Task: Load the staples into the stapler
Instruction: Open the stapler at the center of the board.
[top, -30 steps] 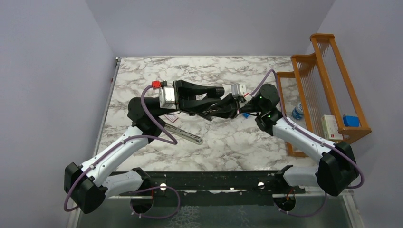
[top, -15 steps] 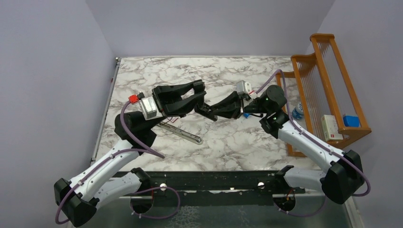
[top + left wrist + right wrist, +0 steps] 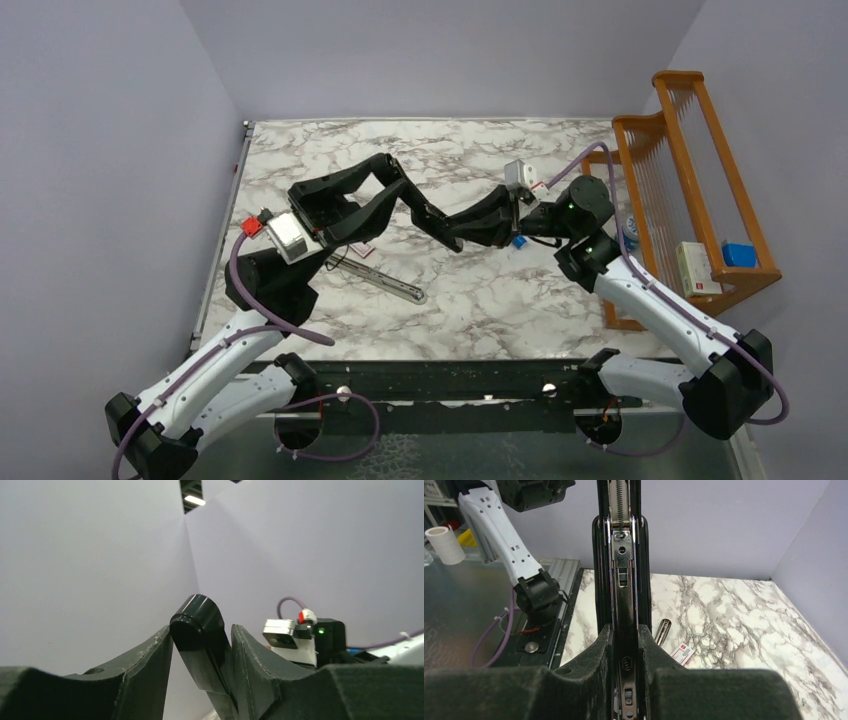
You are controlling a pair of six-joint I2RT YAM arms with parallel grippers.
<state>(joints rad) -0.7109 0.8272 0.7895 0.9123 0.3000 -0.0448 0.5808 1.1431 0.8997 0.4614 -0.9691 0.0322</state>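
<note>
Stapler [image 3: 623, 570]: opened, raised above the middle of the table [image 3: 480, 300].
Staples: not discernible; white-and-red box [image 3: 363, 250] lies left of centre.
My right gripper [image 3: 624, 630]: clamped on stapler.
My left gripper [image 3: 201, 627]: flanks stapler's black arm; grip unclear.

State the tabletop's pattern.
The table is white marble with grey veining, clearest in the top external view.

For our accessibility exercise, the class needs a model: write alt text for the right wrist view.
The right gripper clamps an opened black stapler, its metal channel running up the frame. Behind, a small white-and-red box lies on the marble table.
</note>
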